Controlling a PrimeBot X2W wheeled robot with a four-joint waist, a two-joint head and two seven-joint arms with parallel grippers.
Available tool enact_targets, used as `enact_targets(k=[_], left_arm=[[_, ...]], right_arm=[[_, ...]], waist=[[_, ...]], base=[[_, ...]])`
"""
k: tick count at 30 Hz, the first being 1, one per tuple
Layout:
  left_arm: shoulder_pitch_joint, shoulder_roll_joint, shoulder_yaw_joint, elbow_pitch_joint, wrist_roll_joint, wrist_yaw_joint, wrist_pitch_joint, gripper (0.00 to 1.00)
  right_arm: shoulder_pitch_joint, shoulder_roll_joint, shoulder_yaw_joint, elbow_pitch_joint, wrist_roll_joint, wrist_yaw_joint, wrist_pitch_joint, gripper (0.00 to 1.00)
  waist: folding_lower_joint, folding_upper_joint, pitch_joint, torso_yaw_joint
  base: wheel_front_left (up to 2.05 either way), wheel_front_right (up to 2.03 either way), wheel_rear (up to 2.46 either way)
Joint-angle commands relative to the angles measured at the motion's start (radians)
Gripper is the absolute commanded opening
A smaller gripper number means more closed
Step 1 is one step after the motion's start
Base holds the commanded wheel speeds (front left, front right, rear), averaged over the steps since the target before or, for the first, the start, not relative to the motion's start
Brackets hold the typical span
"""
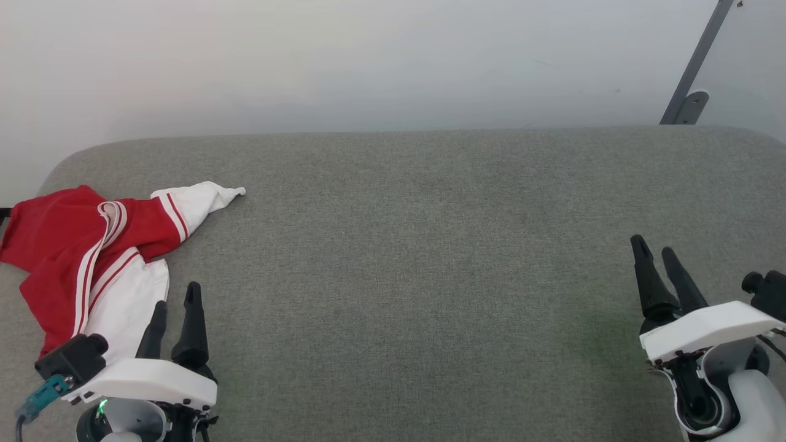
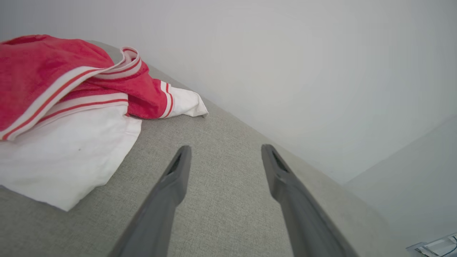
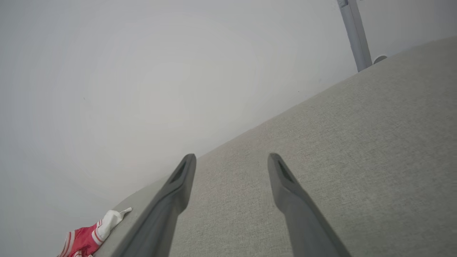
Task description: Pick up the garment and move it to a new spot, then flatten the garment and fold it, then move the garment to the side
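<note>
The garment [image 1: 80,258] lies crumpled at the far left of the grey padded surface [image 1: 417,258], red with white panels and thin stripe bands. One white end [image 1: 202,199] points toward the middle. My left gripper [image 1: 178,294] stands open just right of the garment's near white panel, clear of the cloth, with nothing between its fingers. In the left wrist view the garment [image 2: 64,107] sits to the upper left of my open left gripper [image 2: 225,150]. My right gripper [image 1: 654,245] is open at the lower right, far from the garment [image 3: 89,235].
A pale wall runs behind the surface's rounded back edge. A grey metal post [image 1: 697,67] with a foot bracket stands at the back right. The surface's left edge passes just beyond the garment.
</note>
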Motion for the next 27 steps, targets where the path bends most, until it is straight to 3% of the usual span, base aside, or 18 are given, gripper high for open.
enact_targets(k=[1, 16, 27], left_arm=[[-0.01, 0.014, -0.006, -0.017, 0.037, 0.007, -0.012, 1.0], [-0.001, 0.049, -0.058, -0.029, 0.22, 0.049, -0.059, 1.0], [0.008, 0.054, -0.055, -0.032, 0.302, 0.048, -0.085, 1.0]], right_arm=[[-0.032, -0.012, 0.004, -0.006, -0.045, 0.004, -0.014, 1.0], [-0.048, -0.018, -0.018, -0.002, -0.311, 0.004, -0.061, 1.0], [-0.061, -0.024, -0.008, 0.014, -0.432, 0.005, -0.086, 1.0]], waist=[[-0.0001, 0.0, 0.0, 0.0], [-0.0001, 0.0, -0.001, 0.001], [-0.0001, 0.0, -0.003, 0.0]], base=[[0.0, 0.0, 0.0], [0.0, 0.0, 0.0], [0.0, 0.0, 0.0]])
